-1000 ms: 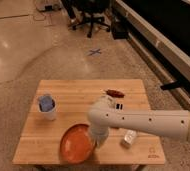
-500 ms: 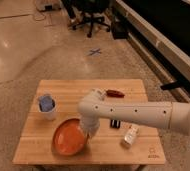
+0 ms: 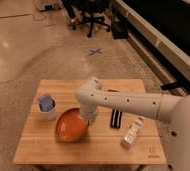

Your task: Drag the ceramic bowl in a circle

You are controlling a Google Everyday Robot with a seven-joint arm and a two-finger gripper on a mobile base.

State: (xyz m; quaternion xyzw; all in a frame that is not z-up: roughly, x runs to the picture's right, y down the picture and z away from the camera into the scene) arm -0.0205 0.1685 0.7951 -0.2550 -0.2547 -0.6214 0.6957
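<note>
The ceramic bowl (image 3: 71, 125) is wide, shallow and orange-red, and sits on the wooden table (image 3: 90, 146) left of centre, close to the white cup. My gripper (image 3: 90, 119) reaches down from the white arm onto the bowl's right rim and touches it. The arm comes in from the right and hides the bowl's right edge.
A white cup with blue contents (image 3: 47, 106) stands just left of the bowl. A black object (image 3: 116, 118) and a small white bottle (image 3: 131, 132) lie to the right. A dark red item (image 3: 111, 91) lies behind the arm. Office chair (image 3: 93, 15) stands far back.
The bowl has slid left and towards the back of the table, nearer the white cup. My gripper moved with it along its right rim.
</note>
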